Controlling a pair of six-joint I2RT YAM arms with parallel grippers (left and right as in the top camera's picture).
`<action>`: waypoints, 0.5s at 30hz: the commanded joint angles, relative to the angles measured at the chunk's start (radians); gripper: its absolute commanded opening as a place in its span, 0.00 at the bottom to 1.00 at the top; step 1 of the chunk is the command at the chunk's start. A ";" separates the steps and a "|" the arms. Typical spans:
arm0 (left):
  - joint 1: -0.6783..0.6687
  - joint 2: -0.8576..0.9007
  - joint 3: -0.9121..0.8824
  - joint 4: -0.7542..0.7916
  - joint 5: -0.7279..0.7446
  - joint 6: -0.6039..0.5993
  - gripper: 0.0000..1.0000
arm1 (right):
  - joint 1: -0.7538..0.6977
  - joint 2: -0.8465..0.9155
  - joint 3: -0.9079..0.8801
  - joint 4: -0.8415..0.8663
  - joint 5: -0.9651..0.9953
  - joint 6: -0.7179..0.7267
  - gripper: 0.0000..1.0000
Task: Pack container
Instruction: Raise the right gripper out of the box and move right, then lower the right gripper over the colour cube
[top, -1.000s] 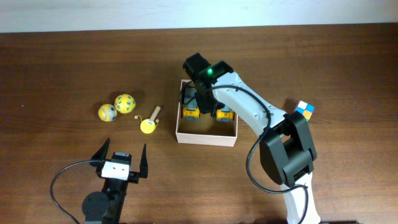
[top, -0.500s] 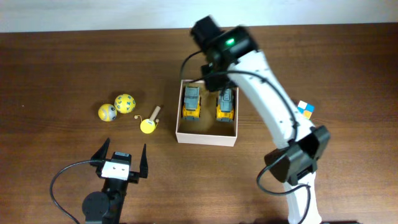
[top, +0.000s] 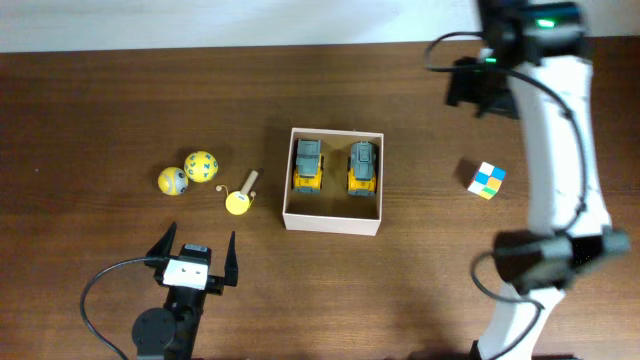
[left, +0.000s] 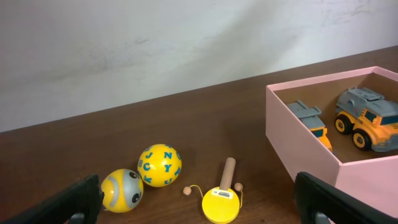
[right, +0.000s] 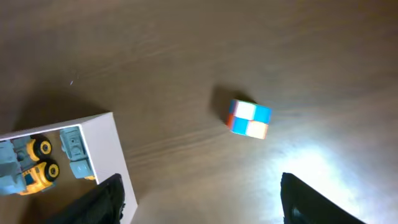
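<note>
Dark brown wood makes up the surface (top: 100, 100), with a pale wall along the top edge of the overhead view. Half a second ago the right arm was bent over the box (top: 333, 221); it has since swung away to the upper right of the frame. The right hand (right: 205, 208) is released, its fingers spread wide with nothing between them. Two yellow-and-grey toy trucks (top: 308, 165) now lie side by side inside the box, so I judge that step finished and the arm free for the next toy.

The box sits near the middle of the overhead view. It is square and shallow, with pale outer walls and a tan floor, and room is left in its lower half.

A multicoloured cube (top: 485, 180) lies to its right, well apart. Two yellow balls (top: 201, 165) and a small yellow paddle toy (top: 240, 198) lie to its left. The left hand (top: 198, 247) rests at the lower left, also released and empty, facing those toys.
</note>
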 joint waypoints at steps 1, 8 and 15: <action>0.003 -0.006 -0.008 0.002 -0.004 0.013 0.99 | -0.068 -0.191 -0.102 -0.006 -0.006 -0.016 0.76; 0.003 -0.006 -0.008 0.002 -0.004 0.013 0.99 | -0.178 -0.470 -0.521 0.014 0.002 0.022 0.76; 0.003 -0.006 -0.008 0.002 -0.004 0.013 0.99 | -0.184 -0.574 -0.861 0.233 0.001 0.146 0.76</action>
